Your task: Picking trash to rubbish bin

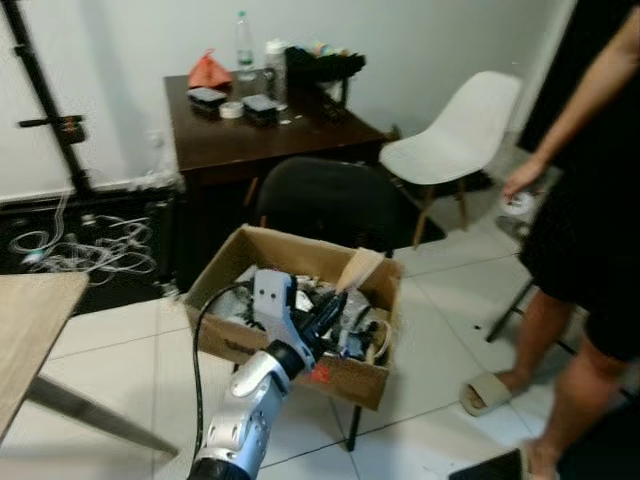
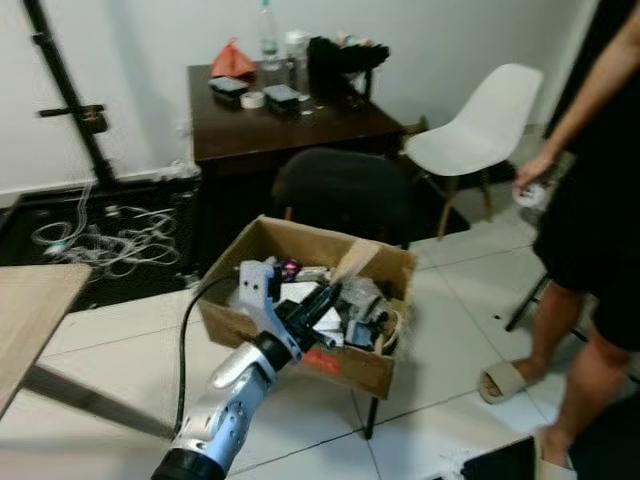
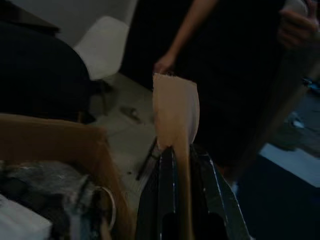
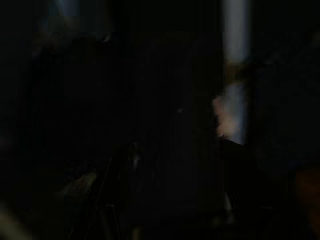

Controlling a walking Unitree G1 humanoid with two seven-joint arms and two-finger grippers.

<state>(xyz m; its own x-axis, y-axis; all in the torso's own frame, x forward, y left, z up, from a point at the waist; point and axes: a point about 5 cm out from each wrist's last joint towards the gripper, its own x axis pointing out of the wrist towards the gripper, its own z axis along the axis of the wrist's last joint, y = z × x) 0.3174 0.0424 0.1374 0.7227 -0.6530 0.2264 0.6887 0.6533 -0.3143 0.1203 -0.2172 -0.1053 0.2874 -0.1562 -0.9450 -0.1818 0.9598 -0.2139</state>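
Left tool [image 1: 335, 305] stretched forward from the raised silver arm over the trash-filled cardboard box [image 1: 240, 345], clenched on a wooden spatula [image 3: 175, 112] standing above its far rim; right tool's state impossible to tell.

A dark wooden table [image 1: 270, 135] stands against the wall, carrying a clear bottle [image 1: 244, 42], an orange bag [image 1: 209, 70], a tape roll [image 1: 231, 109] and small dark items. A black chair [image 1: 335, 200] sits before it; a white chair [image 1: 460, 135] stands to its right. White cables [image 1: 90, 250] lie tangled on the floor at left. A person [image 1: 590, 230] in black, wearing slippers [image 1: 487, 392], stands at right.
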